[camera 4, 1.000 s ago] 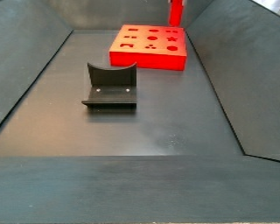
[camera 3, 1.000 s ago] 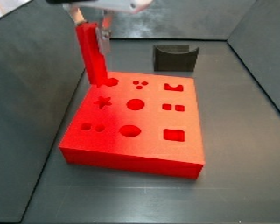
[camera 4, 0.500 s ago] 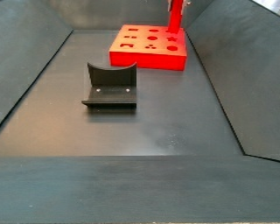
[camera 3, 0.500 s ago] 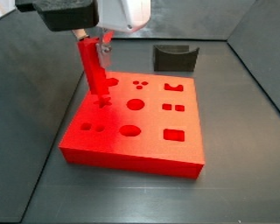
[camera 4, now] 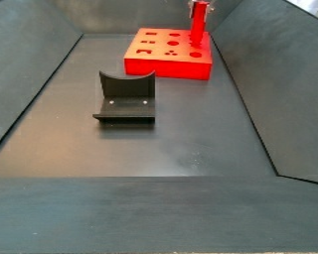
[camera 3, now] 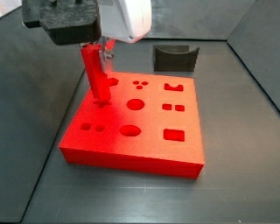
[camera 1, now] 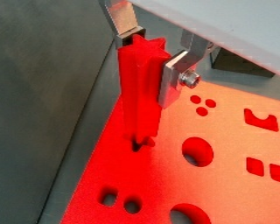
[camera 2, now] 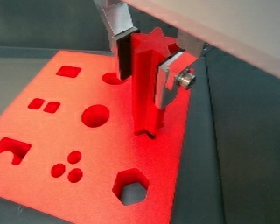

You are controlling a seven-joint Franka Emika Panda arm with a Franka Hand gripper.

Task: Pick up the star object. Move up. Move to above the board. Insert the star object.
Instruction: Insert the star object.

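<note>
While the arm hangs over the near-wall side of the large flat red rectangular board point(camera 3: 133, 122), its two-finger gripper point(camera 1: 154, 54) stands above the star-shaped hole, closed on the slim, tall red star-section peg point(camera 1: 137, 92). Both wrist views show flat silver finger plates point(camera 2: 174, 77) pressed against opposite faces of the peg's upper end, so the peg hangs upright with most of its length free below the grip. That high hold looks deliberate: it leaves the lower end clear to go down into the board without the fingers meeting the surface. The peg's foot sits at the mouth of the star hole in the wrist views, seemingly just entering, though how deep I cannot tell. In a side view the peg point(camera 3: 97, 75) rises straight from the board's left column of holes. Well apart on the dark floor sits a dark grey U-shaped holder point(camera 4: 124, 97), empty. To my eye the insertion is under way, not finished.
</note>
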